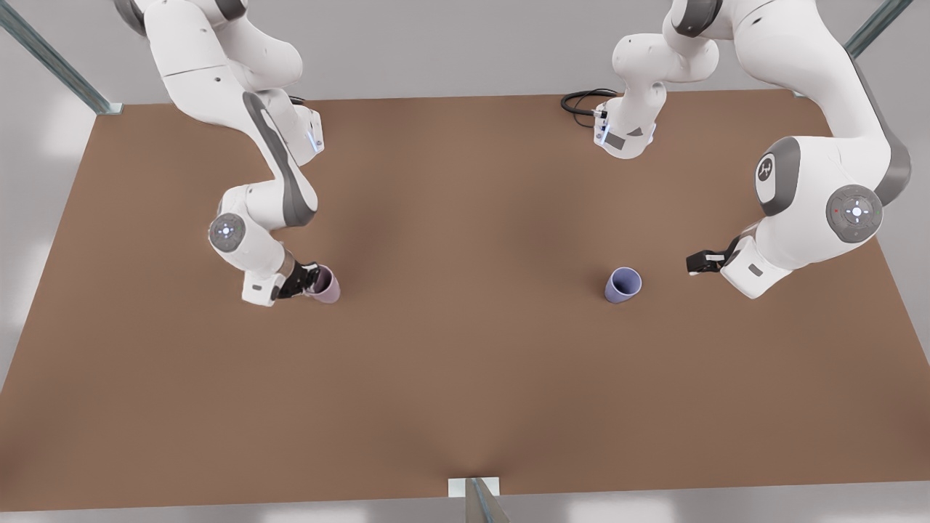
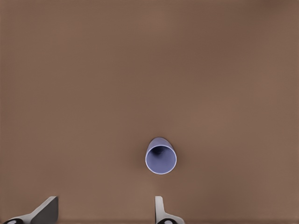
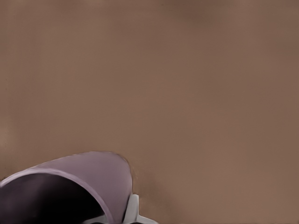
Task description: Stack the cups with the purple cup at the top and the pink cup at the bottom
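Right gripper (image 1: pixel 309 280): at the front view's left, low over the table, clenched on the pink cup's wall; the right wrist view shows one finger (image 3: pixel 132 210) pressed against the outside of the rim.
Left gripper (image 1: pixel 699 263): at the front view's right, near the purple cup but apart from it, fingers spread wide with nothing between them; the left wrist view shows both fingertips (image 2: pixel 46 210) short of the cup.
Pink cup (image 1: pixel 325 284): on the table (image 1: pixel 465 378) at the front view's left, caught by the right gripper, mouth up.
Purple cup (image 1: pixel 623 284): standing free, mouth up, at the front view's right, well apart from the pink cup.
Step in hand: by my reading, securing each cup; pink is gripped, purple is only being approached.
Progress: early; no stacking done.
Next move: left gripper likely needs to close in around the purple cup's wall and grip; pink must end upright and steady as the base, so purple can be lowered into it.
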You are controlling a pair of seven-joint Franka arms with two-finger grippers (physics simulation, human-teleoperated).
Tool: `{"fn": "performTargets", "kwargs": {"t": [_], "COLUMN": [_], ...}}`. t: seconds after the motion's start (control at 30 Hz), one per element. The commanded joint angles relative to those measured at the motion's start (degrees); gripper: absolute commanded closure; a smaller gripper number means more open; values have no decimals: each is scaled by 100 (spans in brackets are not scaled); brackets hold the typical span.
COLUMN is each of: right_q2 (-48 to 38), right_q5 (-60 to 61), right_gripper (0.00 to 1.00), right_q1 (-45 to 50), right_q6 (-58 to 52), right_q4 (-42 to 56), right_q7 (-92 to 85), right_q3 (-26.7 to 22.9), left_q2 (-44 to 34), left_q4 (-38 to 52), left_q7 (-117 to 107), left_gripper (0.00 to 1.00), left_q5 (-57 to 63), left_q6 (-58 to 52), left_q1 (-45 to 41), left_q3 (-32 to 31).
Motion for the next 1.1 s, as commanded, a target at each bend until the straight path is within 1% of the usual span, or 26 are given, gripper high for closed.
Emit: {"fn": "performTargets", "kwargs": {"t": [0.0, 0.03, 0.1, 0.13, 0.2, 0.23, 0.27, 0.33, 0.37, 0.4, 0.43, 0.5, 0.53, 0.6, 0.67, 0.77, 0.8, 0.83, 0.87, 0.9, 0.93, 0.97, 1.03, 1.07], "right_q2": [-19, 69, 499, 824, 1649, 2361, 2969, 3487, 3733, 3998, 4077, 4165, 4156, 4156, 4209, 4279, 4297, 4297, 4270, 4253, 4244, 4191, 3981, 3866], "right_q5": [2, 2, 19, 19, 20, -24, -16, -33, -59, -191, -218, -499, -508, -508, -473, -455, -446, -429, -411, -411, -411, -341, -315, -367], "right_gripper": [79, 79, 79, 79, 79, 79, 79, 79, 79, 79, 79, 79, 79, 79, 79, 79, 74, 64, 27, 13, 10, 6, 6, 6], "right_q1": [254, 613, 1484, 1862, 2608, 3135, 3734, 4015, 4227, 4332, 4367, 4376, 4376, 4376, 4376, 4368, 4368, 4368, 4359, 4350, 4350, 4359, 4376, 4385], "right_q6": [-642, -642, -642, -651, -1080, -1441, -1556, -1548, -1591, -1732, -1741, -1732, -1750, -1750, -1741, -1697, -1679, -1679, -1688, -1715, -1723, -1715, -1776, -2004], "right_q4": [307, 543, 1352, 1853, 3125, 4189, 4973, 5474, 5817, 6029, 6003, 5906, 5862, 5756, 5765, 5774, 5765, 5765, 5765, 5756, 5756, 5756, 5748, 5704], "right_q7": [2042, 2550, 3967, 4635, 5864, 6559, 7044, 7299, 7685, 7712, 7712, 7712, 7651, 7633, 7633, 7528, 7528, 7528, 7519, 7528, 7519, 7510, 7361, 7282], "right_q3": [327, 327, 318, 309, 274, 65, -385, -552, -754, -903, -956, -948, -974, -1044, -1044, -1036, -1044, -1036, -1044, -1053, -1053, -1132, -1176, -1176], "left_q2": [-6, -6, -6, 20, 29, 29, 29, 108, -32, -85, -138, -331, -507, -569, -692, -683, -674, -639, -622, -595, -586, -551, -481, -446], "left_q4": [3, 3, 3, 3, 3, 3, 3, -24, -584, -902, -1192, -1991, -2641, -3029, -3811, -4506, -4725, -4778, -4796, -4884, -5121, -5174, -5306, -5367], "left_q7": [-2, -2, -2, -2, -2, -2, -2, -2, -11, -11, -11, -2, -2, 7, 16, 68, 77, 86, 86, 86, 95, 95, 95, 95], "left_gripper": [0, 0, 0, 0, 0, 0, 0, 0, 0, 0, 0, 0, 0, 0, 0, 0, 0, 0, 0, 0, 0, 0, 0, 0], "left_q5": [3, 3, 3, 3, 3, 3, -5, -58, -110, -198, -295, -322, -331, -444, -454, -454, -454, -454, -454, -454, -454, -454, -454, -454], "left_q6": [1, 1, 1, 10, 10, 1, 10, 88, 588, 958, 1310, 2188, 2925, 3349, 4307, 5344, 5669, 5810, 5845, 5951, 6372, 6461, 6663, 6733], "left_q1": [0, 0, 0, 0, 0, 0, 0, -26, -35, -35, -35, -35, -35, -44, -44, -53, -70, -79, -88, -158, -158, -158, -167, -158], "left_q3": [0, 0, 0, 0, 0, 0, 0, 0, -9, -17, -18, -26, -26, -53, -70, -79, -88, -88, -88, -88, -88, -88, -88, -88]}}
